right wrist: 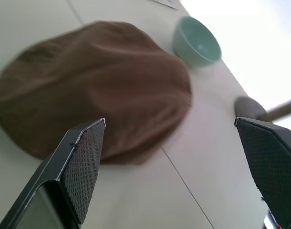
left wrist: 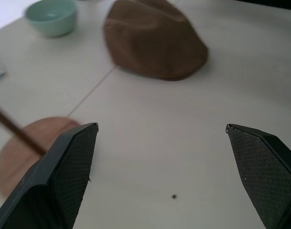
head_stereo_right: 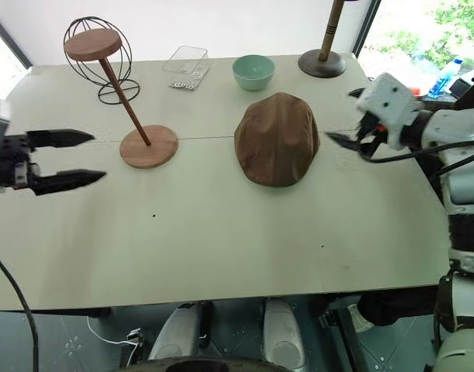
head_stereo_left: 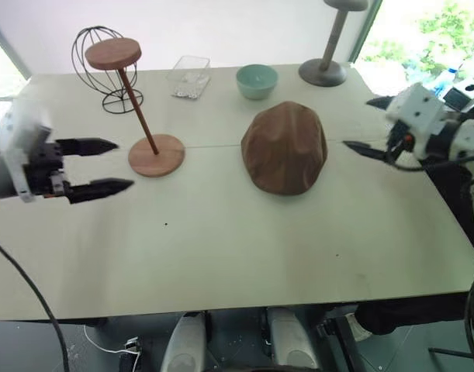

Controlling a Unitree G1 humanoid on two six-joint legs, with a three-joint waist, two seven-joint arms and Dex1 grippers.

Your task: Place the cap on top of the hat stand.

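Pale tabletop carries the cap between both wide-open grippers, left and right; hat stand just ahead of left, teal bowl behind

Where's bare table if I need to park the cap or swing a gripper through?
The whole near half of the table is bare, from the hat stand base and cap to the near edge. A bare lane runs between stand base and cap. The far edge is crowded: wire globe stand, clear tray, bowl, grey stand.
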